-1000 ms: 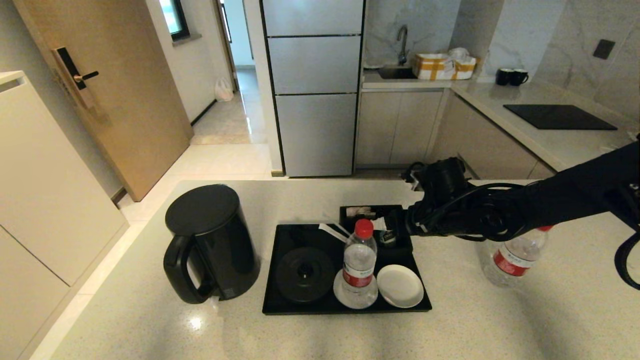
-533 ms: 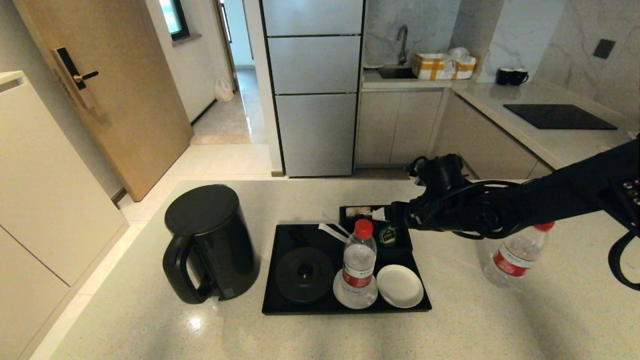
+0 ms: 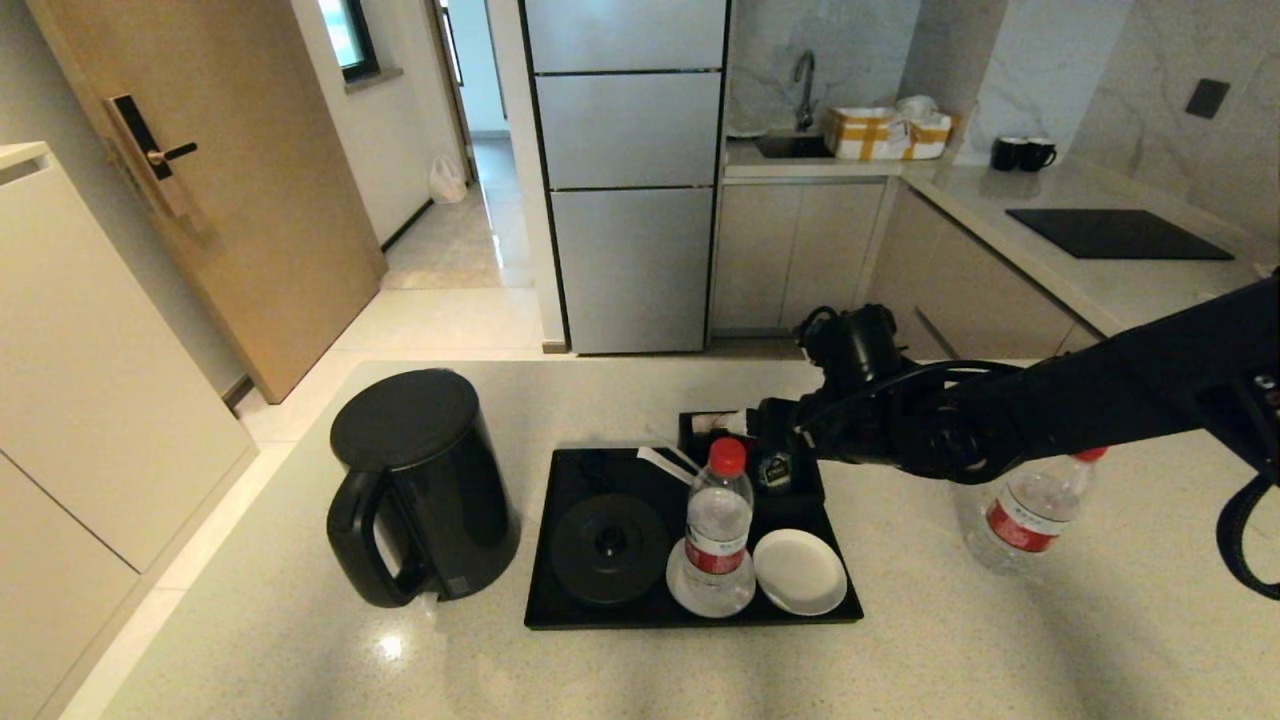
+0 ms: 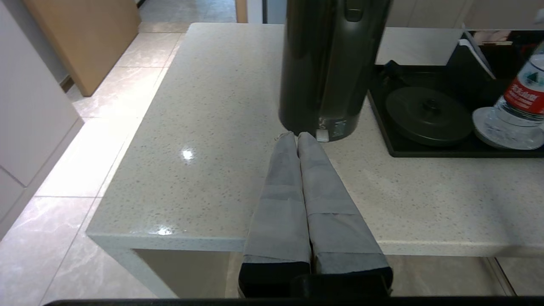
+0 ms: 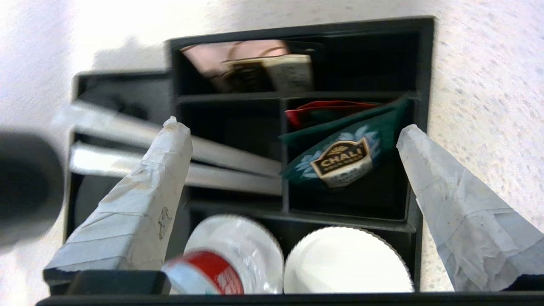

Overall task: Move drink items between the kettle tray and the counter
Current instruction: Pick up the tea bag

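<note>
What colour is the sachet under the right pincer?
Dark teal sachet with a white floral pattern and a gold-edged dark label; the right wrist view shows it best.

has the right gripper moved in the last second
Yes. In the head view the right gripper has shifted left along the compartment box, toward the red-capped bottle on the kettle tray, jaws open.

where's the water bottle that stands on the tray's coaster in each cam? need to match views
Head view: the clear plastic red-capped water bottle stands on the left white coaster, mid-tray.
Left wrist view: only its red-labelled lower body shows at the right edge, on that coaster.
Right wrist view: blurred, at the bottom edge, below the compartment box.
Shared landmark: the flat black rectangular kettle tray.
</note>
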